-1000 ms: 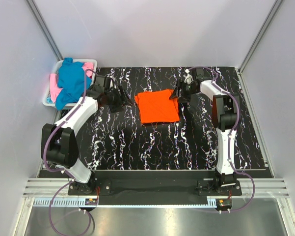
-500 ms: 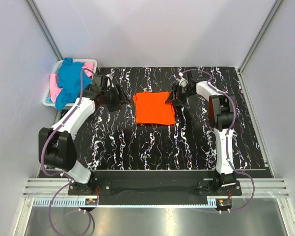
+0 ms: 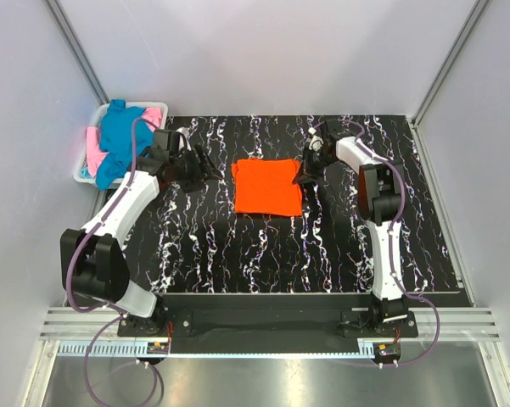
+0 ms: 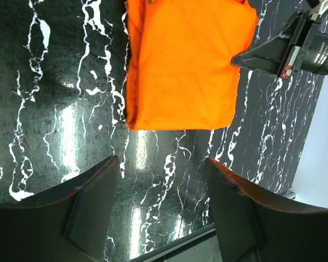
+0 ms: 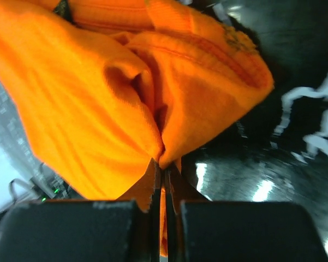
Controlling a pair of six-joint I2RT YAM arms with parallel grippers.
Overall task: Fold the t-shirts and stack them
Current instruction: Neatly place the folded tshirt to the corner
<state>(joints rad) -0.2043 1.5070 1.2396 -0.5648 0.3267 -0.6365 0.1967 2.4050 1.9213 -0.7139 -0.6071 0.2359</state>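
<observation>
The orange t-shirt (image 3: 268, 186) lies folded in a rectangle on the black marbled table (image 3: 322, 246). My right gripper (image 3: 305, 175) is at its right edge, shut on a pinch of orange cloth (image 5: 98, 98); in the right wrist view the gripper (image 5: 164, 170) has fabric squeezed between its tips. My left gripper (image 3: 205, 164) hovers left of the shirt, open and empty. In the left wrist view the left gripper (image 4: 161, 164) frames bare table, with the orange shirt (image 4: 185, 65) beyond it. The teal-blue t-shirt (image 3: 119, 140) and the pink t-shirt (image 3: 154, 113) are heaped in the basket.
The white plastic basket (image 3: 81, 175) stands off the table's far left corner, close to my left arm. Grey walls enclose the cell on three sides. The right arm's fingers (image 4: 264, 52) show at the shirt's right edge in the left wrist view.
The right gripper has closed on the orange shirt's right edge. The left arm has moved only slightly, staying left of the shirt. The shirt has shifted slightly left and squared up.
</observation>
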